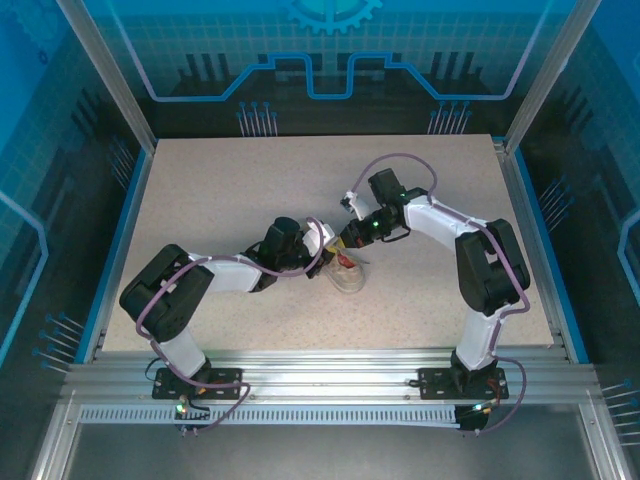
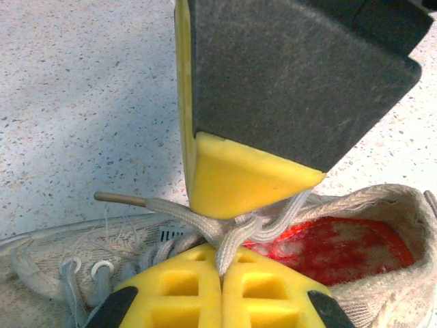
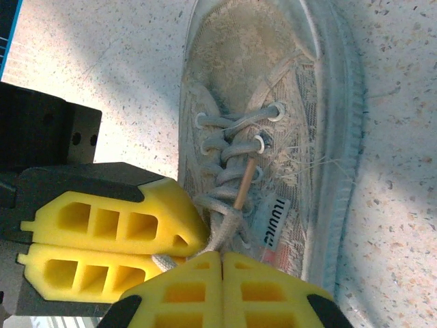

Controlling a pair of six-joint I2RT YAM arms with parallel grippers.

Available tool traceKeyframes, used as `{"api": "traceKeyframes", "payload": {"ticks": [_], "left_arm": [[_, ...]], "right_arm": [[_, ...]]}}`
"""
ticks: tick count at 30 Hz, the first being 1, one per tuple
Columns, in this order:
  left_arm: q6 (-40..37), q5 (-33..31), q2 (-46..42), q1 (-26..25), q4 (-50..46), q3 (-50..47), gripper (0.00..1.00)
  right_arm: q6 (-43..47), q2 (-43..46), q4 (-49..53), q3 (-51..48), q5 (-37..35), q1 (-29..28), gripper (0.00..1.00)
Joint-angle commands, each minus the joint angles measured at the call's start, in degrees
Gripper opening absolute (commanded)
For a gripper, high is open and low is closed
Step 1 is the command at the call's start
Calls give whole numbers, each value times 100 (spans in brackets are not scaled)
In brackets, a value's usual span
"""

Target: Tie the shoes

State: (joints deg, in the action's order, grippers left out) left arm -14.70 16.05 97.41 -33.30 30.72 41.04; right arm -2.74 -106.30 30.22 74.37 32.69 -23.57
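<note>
Down low over the sneaker [image 3: 273, 123]: whitish-grey, worn, threads fraying, toe pointing away from the right gripper [image 3: 220, 263]. Pressed fully together there, pinching a strand of the thin white laces [image 3: 225, 147] right at the fingertips. Same at the left gripper [image 2: 220, 280], clamped tight on a lace strand. Tip beside tip over the tongue. Just beyond the left fingertips, to the right, a red insole patch [image 2: 341, 249] inside the opening. Beneath both, speckled table [image 1: 230, 190].
</note>
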Motion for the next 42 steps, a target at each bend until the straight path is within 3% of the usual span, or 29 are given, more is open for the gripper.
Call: {"api": "traceKeyframes", "payload": {"ticks": [1,12,16,19,21,28,34,42], "left_arm": [[114,32,-120,-91,-82,-153,0],[148,-165,-182,-224,-90,-254,1],[302,-343,-519,-209,115,-455,35],[441,-330,-927,-112,66,-599,48],[509,-271,-1204,-3,-75,-670,51],[657,118,-1778,373,-510,-912,52],[1046,132,-1548,318,-254,-1274,43],[1223,3,-909,79,475,-1423,42]], "right_arm": [[34,102,-69,223,-267,-42,0],[61,-83,63,587,-412,-97,0],[105,-115,140,570,-386,-112,0],[123,-150,176,557,-347,-106,0],[125,-187,203,561,-301,-106,0],[-39,-83,109,470,-211,-70,0],[-182,65,116,284,-64,-42,23],[-249,13,72,-57,13,-95,26]]}}
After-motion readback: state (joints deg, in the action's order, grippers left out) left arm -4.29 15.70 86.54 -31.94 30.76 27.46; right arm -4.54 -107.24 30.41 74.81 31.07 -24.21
